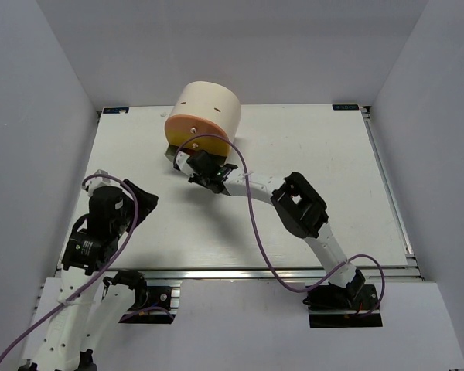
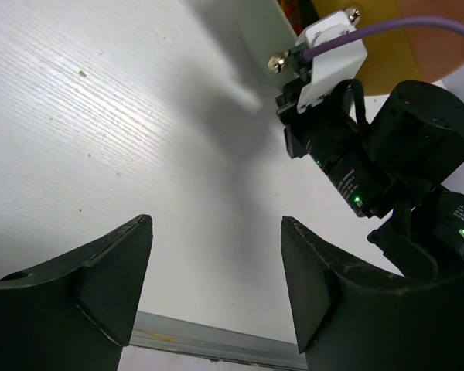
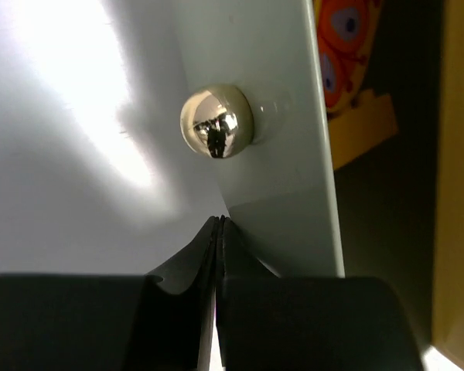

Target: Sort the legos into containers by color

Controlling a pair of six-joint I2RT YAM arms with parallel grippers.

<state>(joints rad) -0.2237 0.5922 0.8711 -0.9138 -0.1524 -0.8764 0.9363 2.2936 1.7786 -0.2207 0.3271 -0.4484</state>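
Nearest the bases, the left gripper [image 2: 216, 286] is held high over the white table [image 2: 100, 116] at its left side, well apart from the cabinet. Its two dark fingers [image 2: 116, 286] are spread wide, and nothing but bare table is seen between them.

Further in, the right arm [image 1: 301, 205] is stretched across the table towards the cabinet's foot, with a purple cable [image 1: 247, 193] looped along it. The right gripper [image 3: 216, 239] is seen with its fingers pressed flat together, and nothing is visibly caught between them. The tips are set at the lower edge of a pale drawer front [image 3: 286, 193], just below its shiny round knob [image 3: 216, 124]. Whether they touch the front cannot be told.

Behind that front, in the shadowed opening, one yellow-orange lego [image 3: 367, 131] is seen, partly hidden by the panel. Just beyond it, an orange disc [image 3: 344, 35] with purple-blue markings is visible.

Farthest back, the cream round-topped cabinet [image 1: 213, 104] is stood near the table's rear edge. Its pink-orange drawer [image 1: 189, 127] is turned towards the arms, directly above the right gripper.
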